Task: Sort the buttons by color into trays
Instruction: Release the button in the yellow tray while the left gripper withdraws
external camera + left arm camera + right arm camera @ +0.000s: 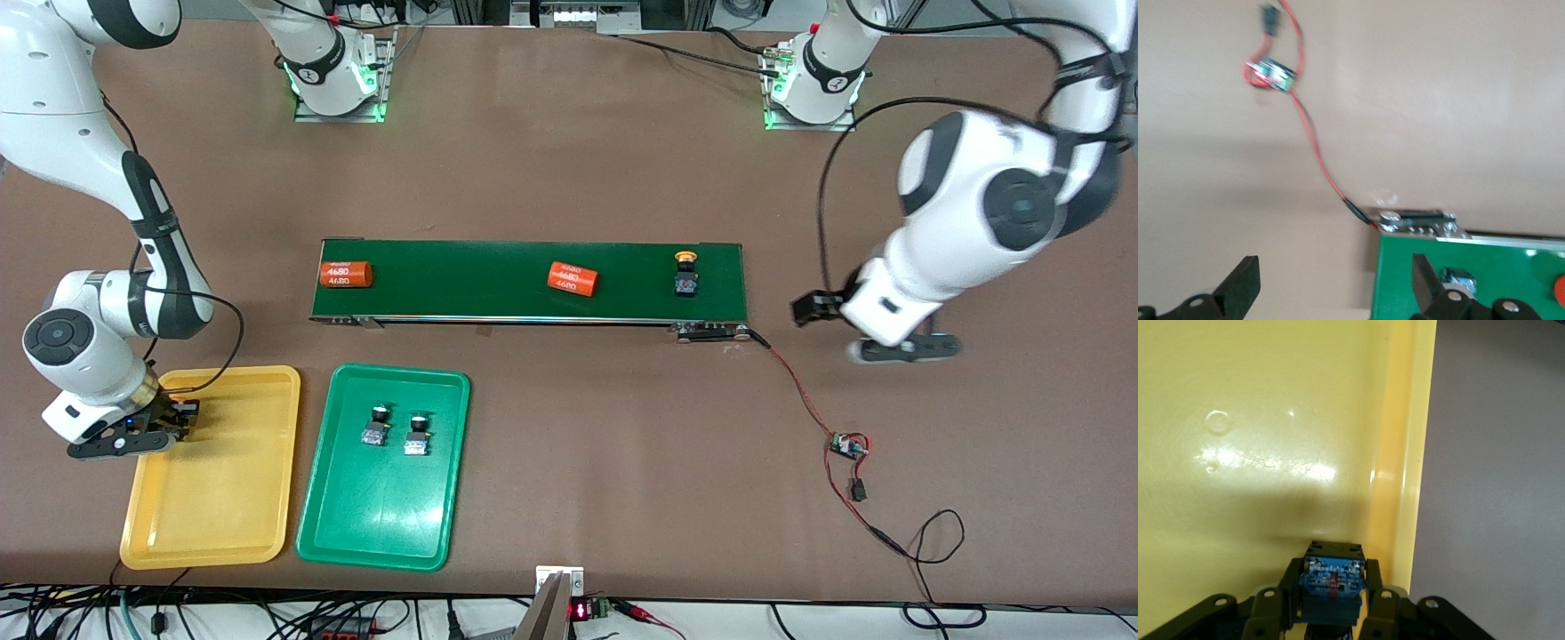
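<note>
My right gripper [151, 434] hangs low over the yellow tray [231, 498], close to the tray's rim at the right arm's end [1395, 487]. It is opening to let go of a button [1333, 577] it holds by its black-and-blue body; the cap is hidden. Two black buttons [377, 427] [416, 434] lie side by side in the green tray [373, 524]. A yellow button [685, 274] lies on the conveyor belt [498, 293] near the left arm's end. My left gripper [900, 349] [1335, 290] is open and holds nothing, up over the table beside that end of the belt [1485, 267].
Two orange cylinders marked 4680 [345, 274] [572, 278] lie on the belt. A red-and-black wire [800, 391] runs from the belt's corner to a small circuit board [849, 444] [1271, 73] on the brown table.
</note>
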Controlling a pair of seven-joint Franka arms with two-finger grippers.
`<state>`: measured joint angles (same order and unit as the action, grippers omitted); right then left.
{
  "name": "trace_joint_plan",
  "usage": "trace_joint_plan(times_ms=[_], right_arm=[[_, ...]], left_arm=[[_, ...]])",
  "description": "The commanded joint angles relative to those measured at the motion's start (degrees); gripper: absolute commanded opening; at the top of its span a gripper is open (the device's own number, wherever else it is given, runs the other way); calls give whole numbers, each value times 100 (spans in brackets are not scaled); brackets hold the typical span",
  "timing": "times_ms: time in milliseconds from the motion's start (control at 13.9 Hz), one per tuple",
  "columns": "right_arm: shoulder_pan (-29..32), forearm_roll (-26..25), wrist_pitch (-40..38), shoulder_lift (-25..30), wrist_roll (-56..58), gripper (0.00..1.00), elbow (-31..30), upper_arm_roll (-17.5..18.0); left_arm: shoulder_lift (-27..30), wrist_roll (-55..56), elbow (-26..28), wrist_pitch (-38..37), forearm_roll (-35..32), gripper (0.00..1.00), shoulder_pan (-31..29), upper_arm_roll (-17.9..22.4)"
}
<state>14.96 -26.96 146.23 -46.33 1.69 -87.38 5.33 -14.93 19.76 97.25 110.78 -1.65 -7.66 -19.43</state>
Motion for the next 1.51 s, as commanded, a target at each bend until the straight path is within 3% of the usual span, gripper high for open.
trace_joint_plan(times_ms=[0,287,359,646,1004,1148,1435], right_arm=[[7,-72,81,10,-2,49,-7,21],[-37,7,72,10,-46,49,-7,21],[-37,16,72,10,-46,53,-7,29],[-46,42,-260,159,-19,86,-16,82],[-133,104,-1841,774,-712,89,-16,564],[-142,470,-2378,1029,-828,91,-16,767],[-345,1113,-3160,1556,-845,92,-16,776]], left_arm=[[148,-173,-486,-633,33,100,81,439],[131,-673,-1453,-1478,42,100,81,1019],[131,-1032,-1629,-1610,77,100,89,1177],[165,-1563,-1929,-1901,104,100,-42,1188],[359,-1642,-1842,-2060,42,100,-42,1170],[350,-1712,-1885,-2051,33,100,-51,1231],[350,-1704,-1921,-2034,68,100,-78,1231]])
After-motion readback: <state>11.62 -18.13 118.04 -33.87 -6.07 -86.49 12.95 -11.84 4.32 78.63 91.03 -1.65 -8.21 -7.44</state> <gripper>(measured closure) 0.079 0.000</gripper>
